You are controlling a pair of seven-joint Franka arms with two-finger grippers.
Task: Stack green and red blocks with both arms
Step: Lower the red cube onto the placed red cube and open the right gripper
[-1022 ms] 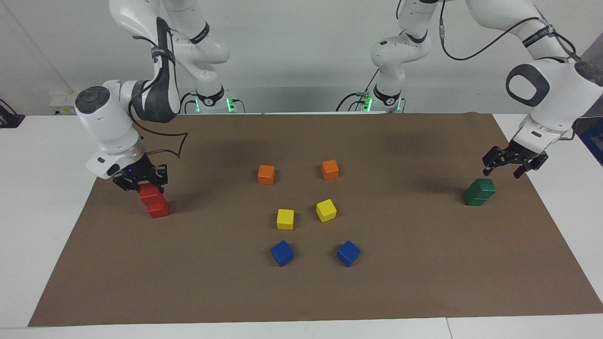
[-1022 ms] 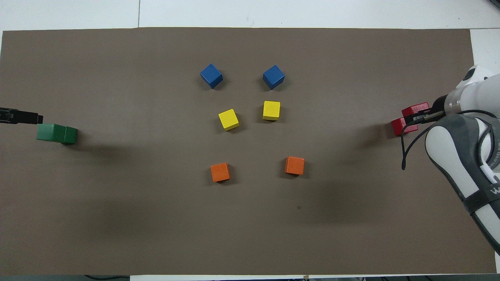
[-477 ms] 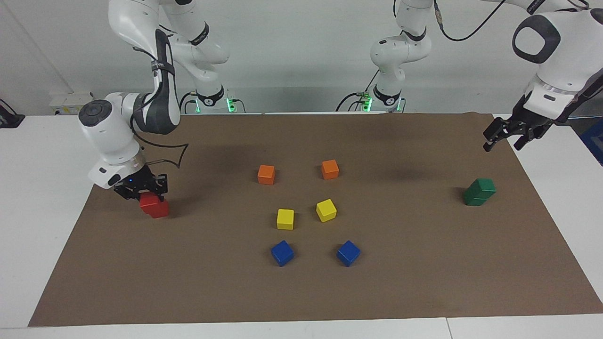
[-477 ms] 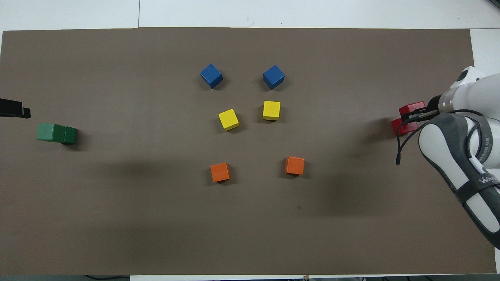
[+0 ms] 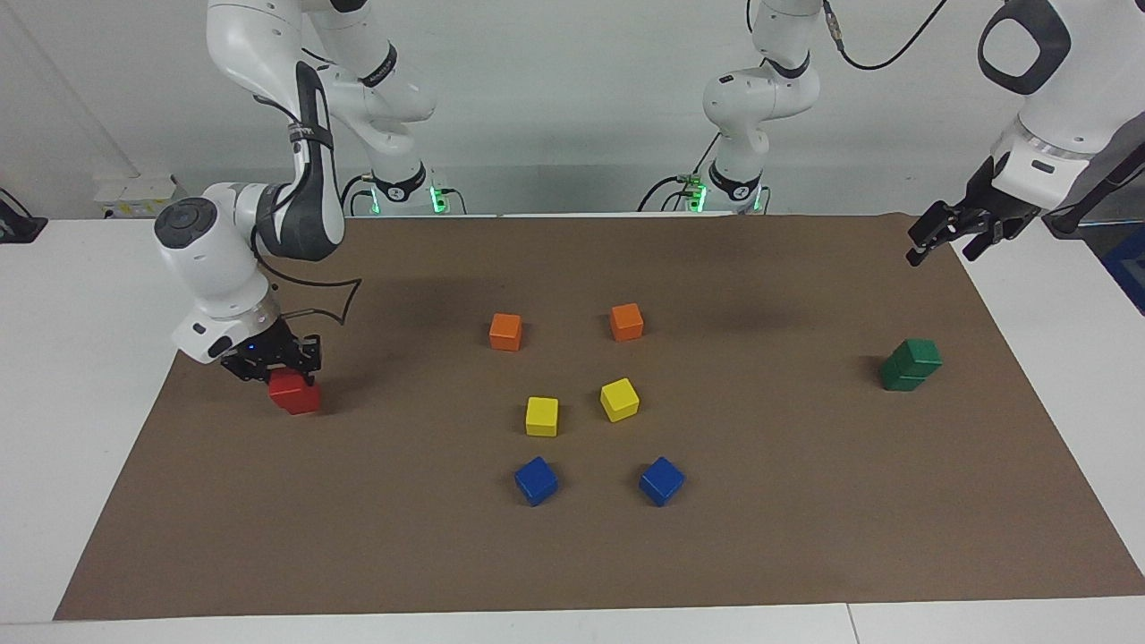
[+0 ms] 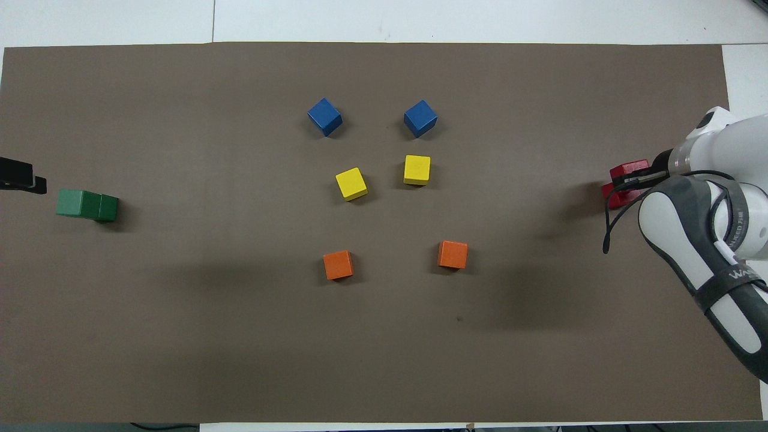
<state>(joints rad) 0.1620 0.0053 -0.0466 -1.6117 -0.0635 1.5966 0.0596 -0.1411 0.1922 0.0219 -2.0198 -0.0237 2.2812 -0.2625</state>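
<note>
Closest to the robots sit the two orange blocks (image 5: 505, 331), side by side on the brown mat (image 5: 572, 555) that covers most of the counter (image 5: 80, 358).

About level with the next row out, at the right arm's end, the right pincer (image 5: 284, 374) is pressed together on the top red block (image 5: 288, 385), which is over the lower red block (image 5: 301, 400); from the facing side the two look nearly lined up (whether the top one has landed I honestly can't tell).

At the left arm's end the two green blocks (image 5: 910, 364) are stacked one on the other, nothing touching them. The left pincer (image 5: 950, 238) hangs high in the air over the mat's edge at that end, well apart from the green stack, fingers spread wide and holding nothing.

In the middle, a bit farther out than the orange pair, are two yellow blocks (image 5: 541, 416), one turned slightly.

Farthest from the robots are the two blue blocks (image 5: 536, 480), both sitting cornerwise on the mat.
</note>
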